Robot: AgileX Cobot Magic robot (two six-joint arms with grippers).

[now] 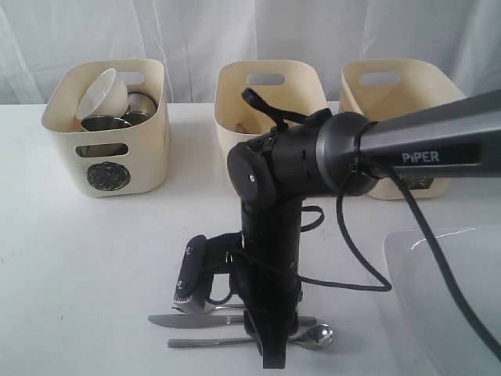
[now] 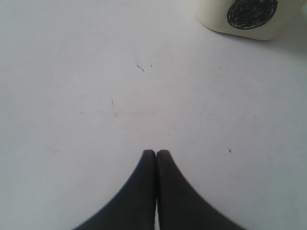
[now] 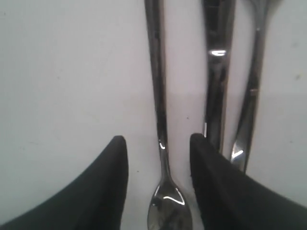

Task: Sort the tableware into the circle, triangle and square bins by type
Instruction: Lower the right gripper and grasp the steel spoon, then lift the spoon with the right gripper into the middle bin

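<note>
Right gripper [image 3: 158, 139]: half open, holding nothing, one finger on each side of the spoon's neck.
Spoon [image 3: 160, 110]: flat on the worktop [image 1: 94, 274] at 6 o'clock in the exterior view, with its long axis running 9 to 3 and its bowl at 3.
Knife [image 3: 217, 72], fork [image 3: 252, 96]: parallel to the spoon and just beside it on its 12 o'clock side.
Nearer arm: right, judging by its gripper being directly over the spoon.
Left gripper [image 2: 156, 152]: closed and holding nothing, over bare worktop.
</note>
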